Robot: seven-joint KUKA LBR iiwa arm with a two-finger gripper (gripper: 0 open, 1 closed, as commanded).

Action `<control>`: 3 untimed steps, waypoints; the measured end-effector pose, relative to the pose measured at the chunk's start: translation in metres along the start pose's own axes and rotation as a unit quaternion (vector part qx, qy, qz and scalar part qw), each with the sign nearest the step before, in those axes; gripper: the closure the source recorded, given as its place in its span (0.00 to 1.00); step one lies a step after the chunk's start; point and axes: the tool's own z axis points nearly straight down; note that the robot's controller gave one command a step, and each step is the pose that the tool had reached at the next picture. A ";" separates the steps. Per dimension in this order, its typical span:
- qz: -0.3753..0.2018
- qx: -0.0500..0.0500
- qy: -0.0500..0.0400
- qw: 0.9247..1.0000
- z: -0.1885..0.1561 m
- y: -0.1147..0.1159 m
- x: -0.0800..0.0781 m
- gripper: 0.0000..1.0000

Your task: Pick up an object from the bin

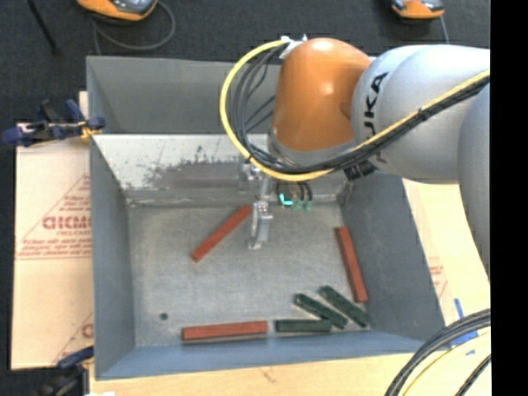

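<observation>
Gripper (261, 225): low over mid-bin, at the upper end of the slanted bar; whether open or closed, cannot tell.
Slanted bar (219, 234): red, on the floor, centre-left.
Right bar (351, 264): red, by the right wall.
Front bar (224, 331): red, along the front wall.
Green bars (330, 308): three, front right, just beside each other.
Bin (111, 246): grey metal.

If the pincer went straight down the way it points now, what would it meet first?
Probably the upper end of the long reddish-brown flat bar slanted mid-bin; the pincer hangs at that end. Depth is unclear, so it could miss and reach the grey metal bin's floor.
</observation>
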 end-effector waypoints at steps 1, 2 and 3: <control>-0.129 0.001 -0.001 0.992 0.128 0.040 -0.027 0.00; -0.127 0.000 -0.003 0.992 0.125 0.041 -0.029 1.00; -0.175 0.001 -0.008 0.985 -0.003 0.031 -0.009 1.00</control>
